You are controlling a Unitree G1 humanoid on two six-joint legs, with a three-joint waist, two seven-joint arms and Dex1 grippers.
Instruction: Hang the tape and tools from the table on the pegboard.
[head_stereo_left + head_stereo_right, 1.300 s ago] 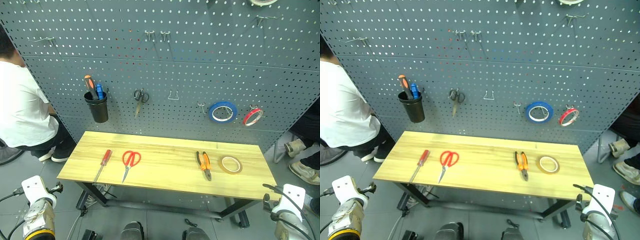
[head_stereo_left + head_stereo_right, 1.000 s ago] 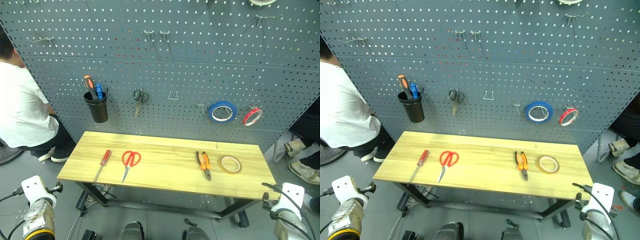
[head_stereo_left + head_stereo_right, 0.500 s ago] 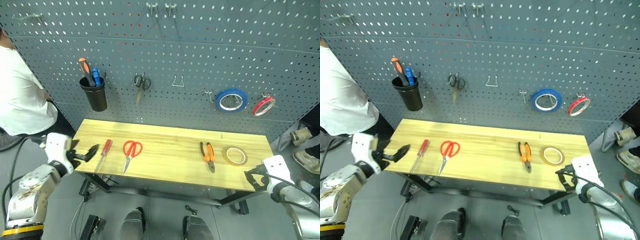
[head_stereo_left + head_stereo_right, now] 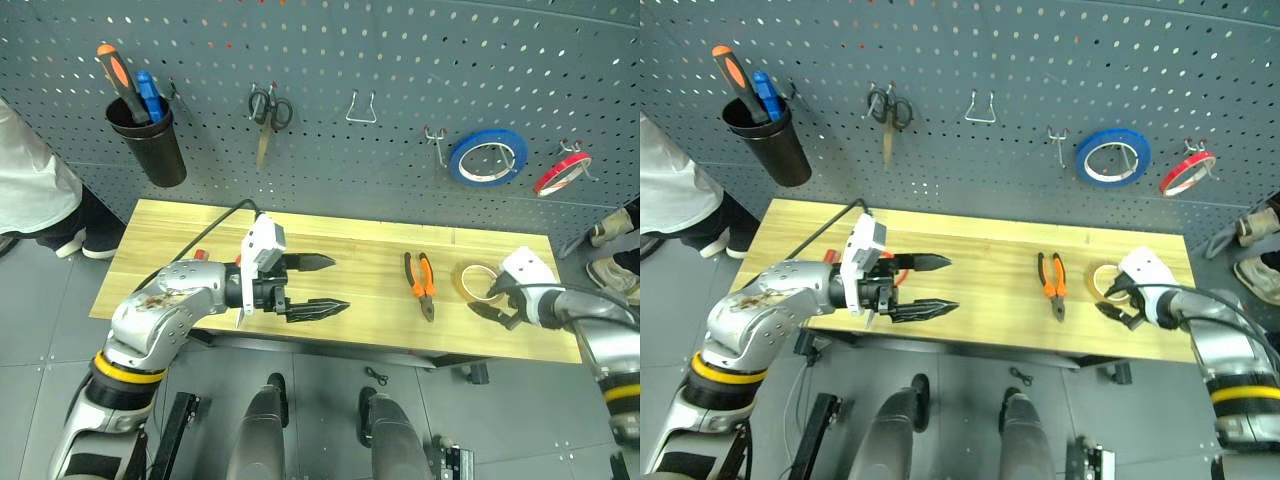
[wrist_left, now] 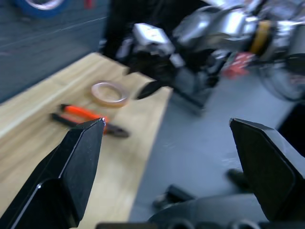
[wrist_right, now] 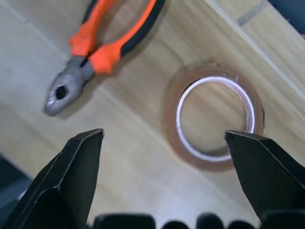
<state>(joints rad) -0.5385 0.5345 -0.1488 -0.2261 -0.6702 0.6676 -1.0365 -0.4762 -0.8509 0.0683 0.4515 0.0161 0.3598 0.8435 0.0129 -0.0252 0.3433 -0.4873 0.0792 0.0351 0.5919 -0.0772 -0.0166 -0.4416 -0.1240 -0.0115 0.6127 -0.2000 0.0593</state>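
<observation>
The tape [image 6: 174, 125], a thin yellowish ring, lies flat near the right end of the table [image 4: 350, 245]. My right gripper [image 4: 485, 303] hovers just above it, open, the tip of the right-hand finger overlapping the ring in the right wrist view. The orange-and-black pliers [image 4: 420, 283] lie left of the tape. My left gripper [image 4: 340, 283] is open and empty. It points right, level, over the table's middle front. The left arm covers the spot where the scissors and screwdriver lay; a bit of red [image 4: 197, 255] shows beside it. The pegboard [image 4: 350, 40] stands behind the table.
On the pegboard hang a black cup [image 4: 150, 145] with orange and blue handled tools, small black scissors [image 4: 266, 108], a bare hook [image 4: 361, 108], a blue roll [image 4: 487, 157] and a red roll [image 4: 562, 168]. A person in white [image 4: 30, 190] sits at far left.
The view has tipped down and closer to the table. My left arm swung up and rightward over the table, turning to point right. My right gripper moved forward over the tape.
</observation>
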